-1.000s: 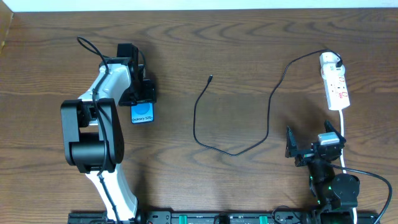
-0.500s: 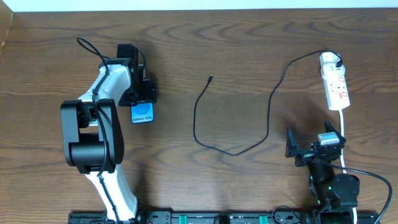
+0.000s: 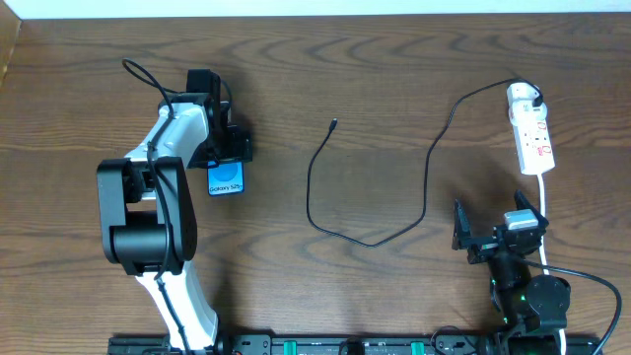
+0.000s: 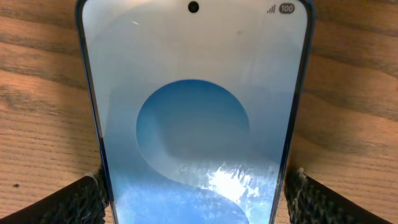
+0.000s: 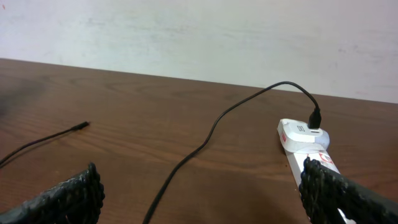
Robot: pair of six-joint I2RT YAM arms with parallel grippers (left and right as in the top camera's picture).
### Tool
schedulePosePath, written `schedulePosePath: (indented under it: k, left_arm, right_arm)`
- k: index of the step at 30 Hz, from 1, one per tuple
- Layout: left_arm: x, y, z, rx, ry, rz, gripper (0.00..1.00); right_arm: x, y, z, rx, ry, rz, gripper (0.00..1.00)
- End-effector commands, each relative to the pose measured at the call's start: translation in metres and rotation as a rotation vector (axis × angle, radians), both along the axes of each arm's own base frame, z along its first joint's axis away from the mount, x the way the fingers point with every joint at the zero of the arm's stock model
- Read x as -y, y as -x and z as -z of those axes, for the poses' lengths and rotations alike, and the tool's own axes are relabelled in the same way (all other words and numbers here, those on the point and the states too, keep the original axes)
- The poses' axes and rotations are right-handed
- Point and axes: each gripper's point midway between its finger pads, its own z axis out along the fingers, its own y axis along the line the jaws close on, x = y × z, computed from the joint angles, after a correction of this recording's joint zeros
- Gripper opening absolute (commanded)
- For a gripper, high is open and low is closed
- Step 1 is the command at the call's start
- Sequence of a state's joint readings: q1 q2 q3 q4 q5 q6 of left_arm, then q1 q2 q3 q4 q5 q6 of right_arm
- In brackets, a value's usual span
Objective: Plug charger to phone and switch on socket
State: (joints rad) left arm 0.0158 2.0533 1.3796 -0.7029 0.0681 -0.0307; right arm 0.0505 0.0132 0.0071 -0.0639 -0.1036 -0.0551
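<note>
Two steps seem left: the charger lies loose, well apart from the phone, which my left gripper straddles, clamped or clear I cannot tell, while my right gripper gapes empty near the socket.

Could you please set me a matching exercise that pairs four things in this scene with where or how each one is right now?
Things:
1. phone
2. charger tip
3. socket
4. right fingers

Place or state:
A. spread wide, holding nothing
B. far right, white with red marks
C. on the left, screen up
D. lying loose near the middle, plugged into nothing

Pairs: 1-C, 2-D, 3-B, 4-A
</note>
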Motion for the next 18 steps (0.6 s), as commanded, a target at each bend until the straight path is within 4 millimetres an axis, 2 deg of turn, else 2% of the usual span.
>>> schedulePosePath:
  k: [1, 18]
  left_arm:
    - [0.005, 0.0133, 0.0204, -0.056, 0.03, -0.008, 0.91]
    - [0.0051, 0.0141, 0.0208, -0.059, 0.032, -0.025, 0.93]
  right_arm:
    - [0.0017, -0.0002, 0.0016, -0.007, -0.013, 0.009, 0.99]
    - [0.0017, -0.0002, 0.0015, -0.007, -0.013, 0.009, 0.99]
